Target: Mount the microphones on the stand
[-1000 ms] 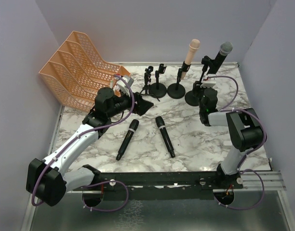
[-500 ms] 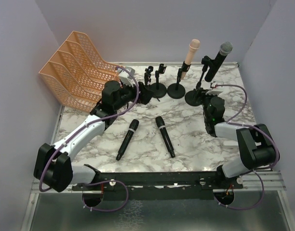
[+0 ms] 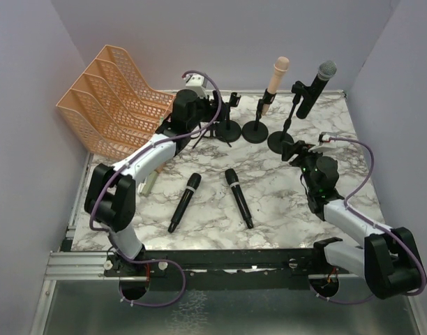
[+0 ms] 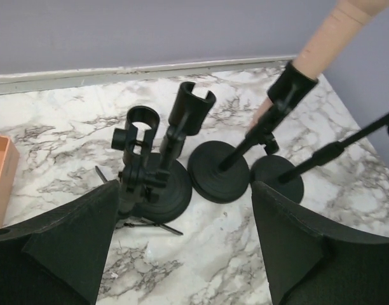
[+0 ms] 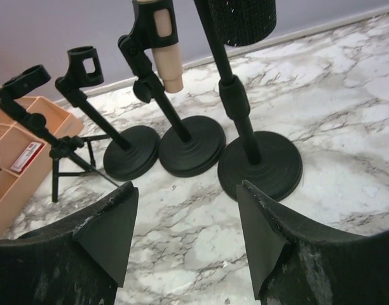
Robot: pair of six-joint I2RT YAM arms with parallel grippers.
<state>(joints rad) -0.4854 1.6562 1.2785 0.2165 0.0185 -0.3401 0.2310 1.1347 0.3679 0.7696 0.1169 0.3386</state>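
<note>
Left wrist: left gripper [image 4: 185, 190] spread wide, holding nothing; pink microphone [image 4: 328, 35] clipped upright beyond its right fingertip. Right gripper [image 5: 187, 185] likewise; black microphones [image 3: 184, 202] lie nearer the table's front edge.

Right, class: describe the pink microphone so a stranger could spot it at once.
At the far edge of the marble table runs a row of black stands. The pink microphone leans in the second stand from the right. It alone is pale; its right-hand neighbour is black with a silver head.
</note>
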